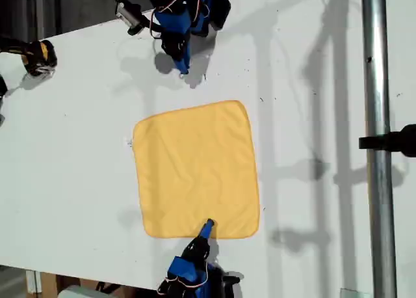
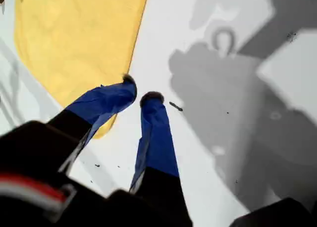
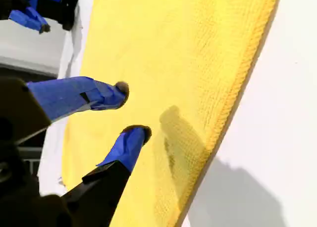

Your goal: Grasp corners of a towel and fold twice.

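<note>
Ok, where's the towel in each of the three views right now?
Exterior view: the towel lies flat mid-table.
First wrist view: the towel lies beyond my first gripper, which is over bare table by its edge.
Second wrist view: the towel fills the middle, under my second gripper.
Shared landmark: its hemmed edge against the white table.

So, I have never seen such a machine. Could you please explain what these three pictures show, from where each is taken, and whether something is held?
These are two small robot arms at a white table. The exterior view looks down from above. Each other picture comes from a camera on one gripper. A yellow towel lies flat and unfolded. My first gripper hangs over bare table beside the towel's edge. My second gripper hangs over the towel. Both are open and hold nothing.
</note>
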Controlling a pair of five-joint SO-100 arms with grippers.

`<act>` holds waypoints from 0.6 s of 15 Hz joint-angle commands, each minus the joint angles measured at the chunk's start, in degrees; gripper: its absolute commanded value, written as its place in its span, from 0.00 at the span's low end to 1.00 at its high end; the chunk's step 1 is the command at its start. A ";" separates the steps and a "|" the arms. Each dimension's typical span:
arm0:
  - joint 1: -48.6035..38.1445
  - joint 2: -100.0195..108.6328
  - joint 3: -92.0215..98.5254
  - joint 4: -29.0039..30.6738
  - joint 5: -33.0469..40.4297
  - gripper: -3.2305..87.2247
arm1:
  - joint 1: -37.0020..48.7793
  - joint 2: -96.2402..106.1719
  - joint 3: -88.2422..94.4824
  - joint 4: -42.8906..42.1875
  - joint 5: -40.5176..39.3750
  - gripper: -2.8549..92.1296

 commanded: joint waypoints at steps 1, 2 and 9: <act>-16.44 0.00 -0.53 -0.26 -21.27 0.02 | -1.76 0.09 -2.11 1.41 0.62 0.04; -16.44 0.00 -0.53 -0.26 -21.27 0.02 | -1.85 0.09 -2.02 1.49 0.62 0.04; -16.35 0.00 -0.53 -0.26 -21.18 0.02 | -7.12 0.09 -4.04 -2.64 1.67 0.03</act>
